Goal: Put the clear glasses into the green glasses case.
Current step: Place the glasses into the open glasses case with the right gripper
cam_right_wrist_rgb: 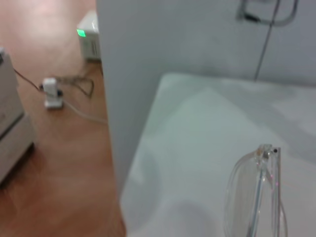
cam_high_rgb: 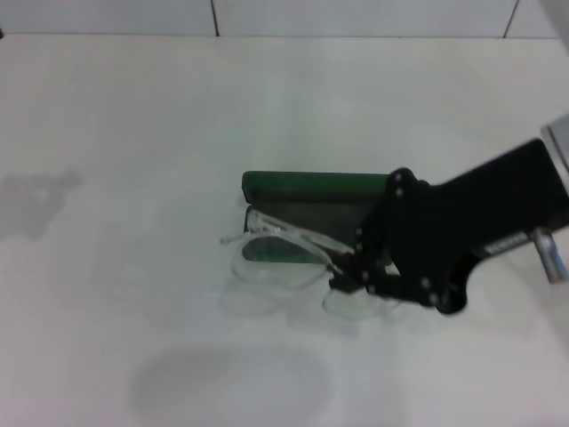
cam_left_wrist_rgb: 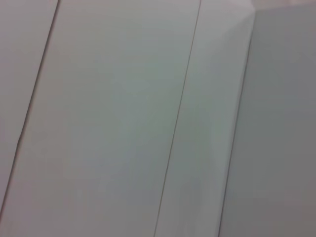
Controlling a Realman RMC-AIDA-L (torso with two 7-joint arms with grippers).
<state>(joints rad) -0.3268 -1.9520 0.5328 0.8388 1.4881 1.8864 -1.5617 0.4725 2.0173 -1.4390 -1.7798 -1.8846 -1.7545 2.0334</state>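
Clear glasses [cam_high_rgb: 280,253] sit centre frame in head view, half over the open green glasses case [cam_high_rgb: 311,187]; right gripper [cam_high_rgb: 351,280] pinches their bridge to carry them. Left wrist view: blank wall only. Right wrist view: glasses at lower right.

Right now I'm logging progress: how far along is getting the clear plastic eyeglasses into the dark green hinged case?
Done: the dark green hinged case lies open on the white table. In hand: the right gripper is at the clear plastic eyeglasses, which overlap the case's front edge. Left: seating them fully inside. The left gripper is out of view.
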